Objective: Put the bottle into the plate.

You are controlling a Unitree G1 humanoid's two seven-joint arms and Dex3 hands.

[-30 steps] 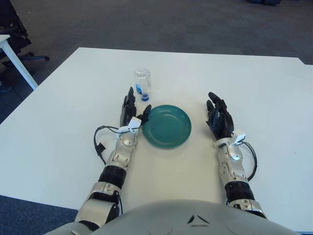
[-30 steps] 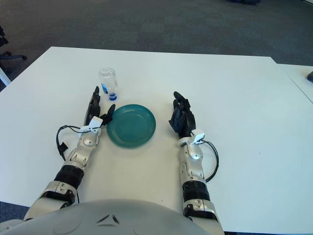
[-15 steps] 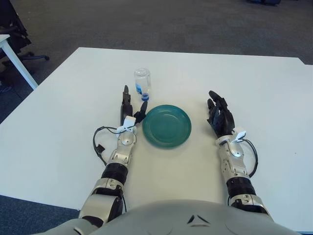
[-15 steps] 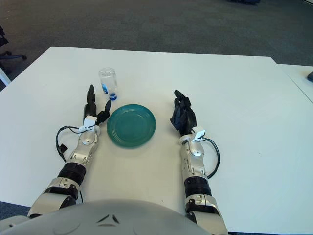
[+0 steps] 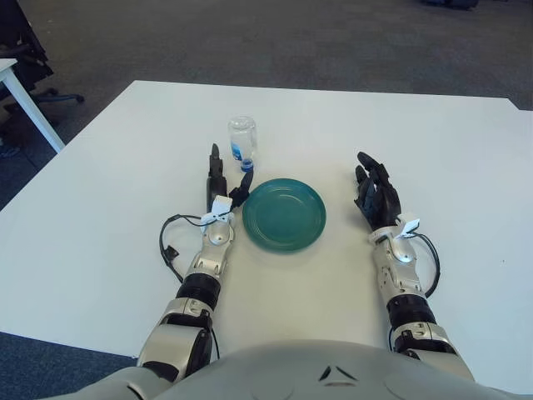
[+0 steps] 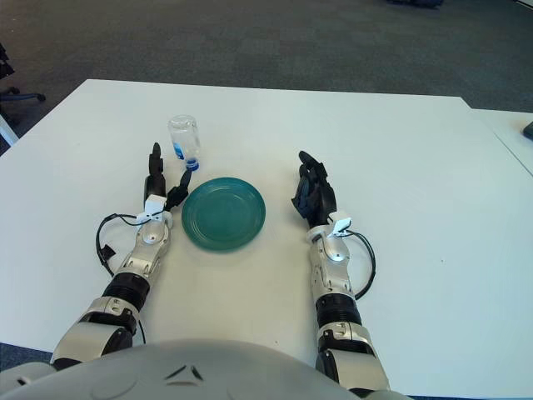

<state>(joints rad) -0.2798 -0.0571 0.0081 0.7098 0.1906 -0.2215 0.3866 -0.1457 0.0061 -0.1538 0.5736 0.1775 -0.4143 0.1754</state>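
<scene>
Left eye view — left robot hand spread, empty, near bottle, beside plate.

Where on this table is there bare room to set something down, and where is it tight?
Bare table runs left of the left hand, between the green plate and the right hand, right of that hand, and beyond the bottle. It is tight where left hand, bottle and plate rim meet.

White table, grey carpet — office chair far left
</scene>
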